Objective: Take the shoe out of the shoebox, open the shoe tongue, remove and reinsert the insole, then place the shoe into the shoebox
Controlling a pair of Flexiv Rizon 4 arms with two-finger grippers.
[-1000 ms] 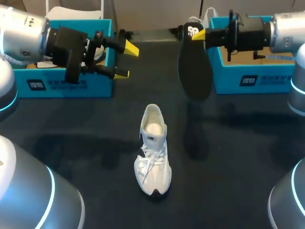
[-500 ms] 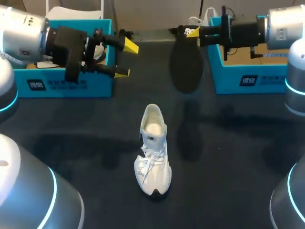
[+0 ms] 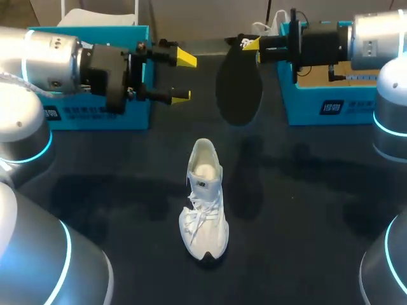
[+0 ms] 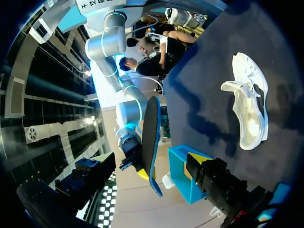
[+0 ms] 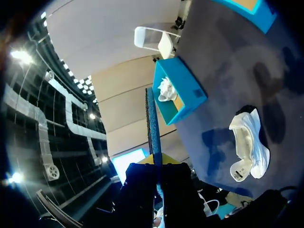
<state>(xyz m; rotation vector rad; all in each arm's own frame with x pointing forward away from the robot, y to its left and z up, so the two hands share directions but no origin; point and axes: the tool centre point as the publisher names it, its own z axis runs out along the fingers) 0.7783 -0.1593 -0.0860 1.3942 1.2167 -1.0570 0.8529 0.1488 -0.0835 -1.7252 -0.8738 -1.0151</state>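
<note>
The white shoe (image 3: 205,203) lies on the dark table near the middle, toe toward the front edge, its opening empty. Its black insole (image 3: 238,86) hangs in the air above the table's far side, and my right gripper (image 3: 251,43) is shut on its upper end. To the left of the insole my left gripper (image 3: 183,77) stands open with nothing between its fingers. The left wrist view shows the insole (image 4: 152,142) edge-on, and the shoe (image 4: 249,107) on the table. In the right wrist view the insole (image 5: 152,123) rises from between my right gripper's (image 5: 157,164) fingers, with the shoe (image 5: 249,142) off to one side.
A blue shoebox (image 3: 95,111) stands at the back left behind my left arm, with something white inside (image 5: 166,89). A second blue shoebox (image 3: 318,105) stands at the back right under my right arm. Dark table surface (image 3: 305,210) surrounds the shoe.
My right arm has carried the hanging insole leftward toward the middle. My left arm has shifted right, bringing its open gripper closer to the insole. The shoe has not moved.
</note>
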